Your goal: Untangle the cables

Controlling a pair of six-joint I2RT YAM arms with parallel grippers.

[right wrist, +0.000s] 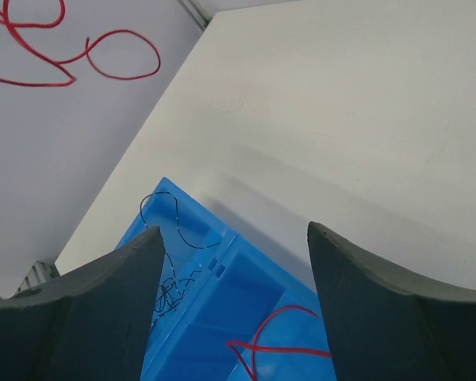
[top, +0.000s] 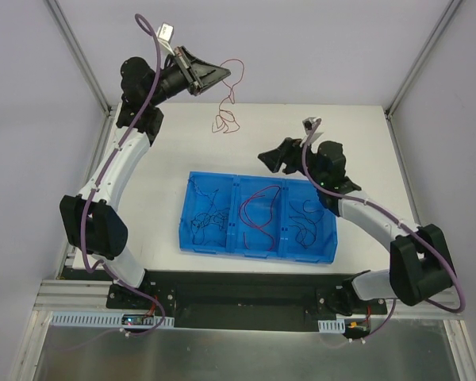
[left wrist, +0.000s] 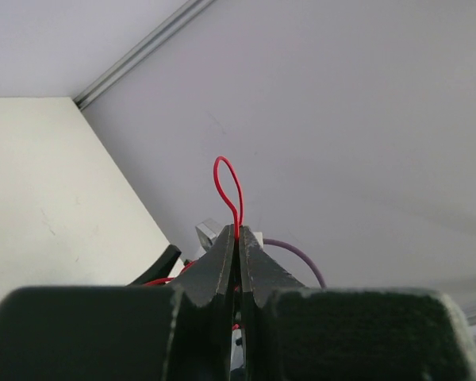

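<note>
The left claw [top: 220, 74] is gripping the red cable [top: 224, 111] with jaws fully closed, dangling it above the table's [top: 166, 159] far edge. The right claw [top: 271, 157] is hovering wide open and empty at the tray's [top: 258, 255] far rim. The other cables [top: 208, 219] are lying inside the tray.

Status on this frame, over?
Left gripper shut on red cable, hanging beyond tray. Right gripper open, empty, above tray. Other cables in tray compartments. Nothing blocking.

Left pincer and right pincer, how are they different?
The left pincer is shut, pinching a dangling red cable; the right pincer is open and holds nothing. The left pincer points toward the back wall; the right pincer points nearly level, toward the left. Both have black fingers.
</note>
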